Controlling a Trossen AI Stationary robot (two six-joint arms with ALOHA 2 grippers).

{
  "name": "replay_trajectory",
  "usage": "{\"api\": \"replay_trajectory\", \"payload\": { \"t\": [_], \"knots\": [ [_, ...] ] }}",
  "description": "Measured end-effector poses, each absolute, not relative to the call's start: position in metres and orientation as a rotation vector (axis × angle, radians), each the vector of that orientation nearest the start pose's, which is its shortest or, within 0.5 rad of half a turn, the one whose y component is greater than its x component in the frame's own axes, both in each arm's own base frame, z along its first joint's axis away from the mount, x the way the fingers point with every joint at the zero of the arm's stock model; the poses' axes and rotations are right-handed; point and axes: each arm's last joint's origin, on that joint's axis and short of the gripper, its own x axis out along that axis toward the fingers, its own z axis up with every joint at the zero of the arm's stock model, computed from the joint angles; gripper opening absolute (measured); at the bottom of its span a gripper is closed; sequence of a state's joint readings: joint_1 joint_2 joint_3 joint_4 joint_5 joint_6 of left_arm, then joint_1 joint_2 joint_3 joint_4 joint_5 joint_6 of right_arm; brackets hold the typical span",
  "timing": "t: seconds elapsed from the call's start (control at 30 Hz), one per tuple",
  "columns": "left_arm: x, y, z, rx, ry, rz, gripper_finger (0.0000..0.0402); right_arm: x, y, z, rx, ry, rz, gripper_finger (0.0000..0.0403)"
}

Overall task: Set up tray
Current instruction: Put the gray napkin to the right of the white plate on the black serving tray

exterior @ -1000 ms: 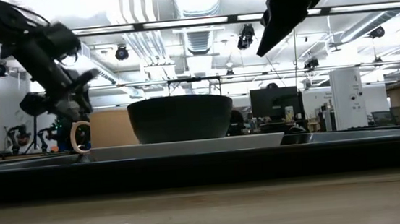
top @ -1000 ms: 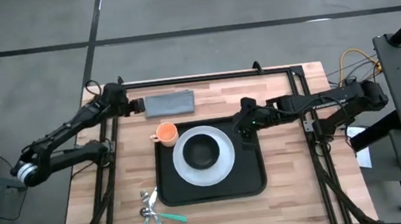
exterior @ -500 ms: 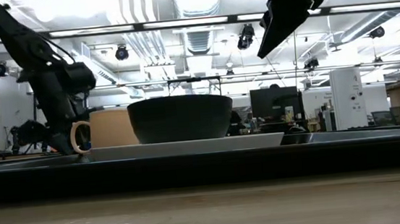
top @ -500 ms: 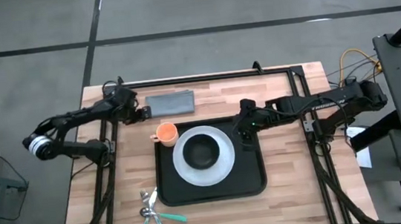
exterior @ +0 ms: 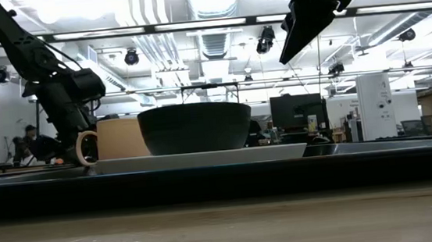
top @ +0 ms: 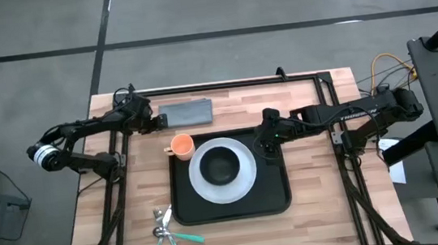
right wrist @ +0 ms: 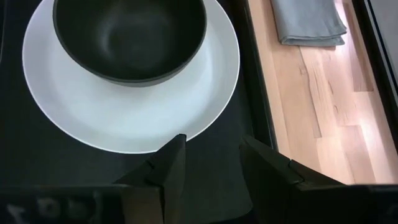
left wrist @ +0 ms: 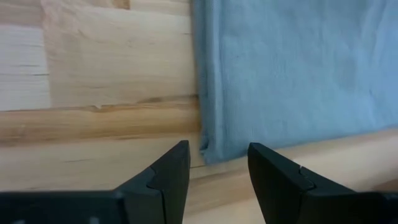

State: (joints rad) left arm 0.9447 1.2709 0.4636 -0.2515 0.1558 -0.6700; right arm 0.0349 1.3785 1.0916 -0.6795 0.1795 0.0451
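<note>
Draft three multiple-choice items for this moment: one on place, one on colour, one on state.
1. Where does the orange cup stand?
A. at the tray's far left corner
B. on the grey cloth
C. among the cutlery

2. What colour is the bowl on the white plate?
A. orange
B. white
C. black

3. How is the left end effector?
A. shut on the cup
B. open at the cloth's corner
C. holding a spoon

Key: 1 A, the high view shows it there. 2 C, a dark bowl sits mid-plate. 3 B, its wrist view shows spread fingers with the cloth's corner between them.
</note>
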Motion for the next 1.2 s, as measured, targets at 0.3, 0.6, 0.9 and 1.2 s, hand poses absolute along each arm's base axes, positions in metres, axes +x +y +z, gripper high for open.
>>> {"api": "replay_trajectory", "payload": {
  "t": [0.3, 0.6, 0.9, 1.2],
  "knots": [
    [0.121, 0.159, 0.129, -1.167, 0.645, 1.033, 0.0145, 0.276, 0.004, 0.271, -0.066, 0.959, -0.153, 0.0139],
    [0.125, 0.162, 0.130, -1.160, 0.580, 1.015, 0.0120, 0.276, 0.004, 0.271, -0.067, 0.956, -0.155, 0.0127],
    [0.122, 0.157, 0.119, -1.096, 0.547, 0.957, 0.0007, 0.276, 0.004, 0.271, -0.084, 0.957, -0.147, 0.0114],
    [0.131, 0.166, 0.153, -1.028, 0.425, 0.845, 0.0001, 0.274, 0.004, 0.270, -0.087, 0.984, -0.146, 0.0102]
  ]
}}
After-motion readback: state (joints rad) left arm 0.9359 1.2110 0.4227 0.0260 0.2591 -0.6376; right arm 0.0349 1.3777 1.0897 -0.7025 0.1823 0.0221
